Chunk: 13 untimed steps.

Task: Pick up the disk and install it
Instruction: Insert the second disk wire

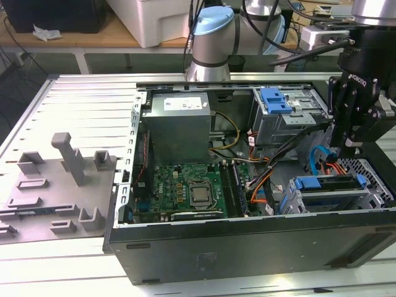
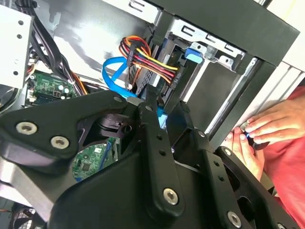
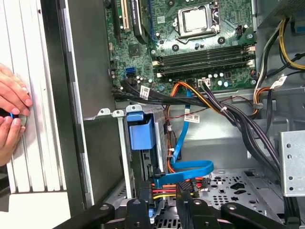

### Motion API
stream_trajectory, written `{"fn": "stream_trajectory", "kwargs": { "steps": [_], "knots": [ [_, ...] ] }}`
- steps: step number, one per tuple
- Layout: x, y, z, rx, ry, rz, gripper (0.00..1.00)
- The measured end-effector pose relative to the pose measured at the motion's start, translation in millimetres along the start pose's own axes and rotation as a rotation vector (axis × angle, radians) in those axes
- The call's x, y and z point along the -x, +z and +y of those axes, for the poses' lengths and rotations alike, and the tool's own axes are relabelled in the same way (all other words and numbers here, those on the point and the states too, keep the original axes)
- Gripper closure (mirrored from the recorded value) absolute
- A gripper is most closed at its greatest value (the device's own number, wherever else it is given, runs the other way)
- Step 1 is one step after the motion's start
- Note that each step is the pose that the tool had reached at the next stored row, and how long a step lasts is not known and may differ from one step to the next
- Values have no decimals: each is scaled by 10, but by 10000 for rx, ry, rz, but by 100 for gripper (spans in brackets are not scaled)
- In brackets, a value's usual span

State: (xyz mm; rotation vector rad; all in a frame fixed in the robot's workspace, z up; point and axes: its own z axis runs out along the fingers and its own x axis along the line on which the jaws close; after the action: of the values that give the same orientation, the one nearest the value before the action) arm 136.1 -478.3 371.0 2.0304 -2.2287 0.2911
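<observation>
The disk lies slotted in the metal drive cage at the case's corner on the exterior view's right, its blue side rails showing. In the first wrist view its blue rail tab sticks out of the cage, and coloured power wires and a blue flat cable run to its end. My gripper hangs just above that cage. Its black fingers stand apart in both wrist views, open with nothing held, right over the cable connectors.
The open computer case holds a motherboard, a grey power-supply box and a second cage with a bare blue bracket. A person's hands rest on the ribbed table beside the case. A grey fixture plate lies on the exterior view's left.
</observation>
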Motion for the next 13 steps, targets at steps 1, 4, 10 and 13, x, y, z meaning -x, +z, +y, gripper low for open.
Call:
{"fn": "stream_trajectory", "kwargs": {
  "steps": [1,4,10,13],
  "knots": [
    [-11,3,1,1,10,2,64],
    [-23,9,16,7,35,4,64],
    [-21,32,45,13,64,-2,64],
    [-20,41,46,26,75,-103,64]
  ]
}}
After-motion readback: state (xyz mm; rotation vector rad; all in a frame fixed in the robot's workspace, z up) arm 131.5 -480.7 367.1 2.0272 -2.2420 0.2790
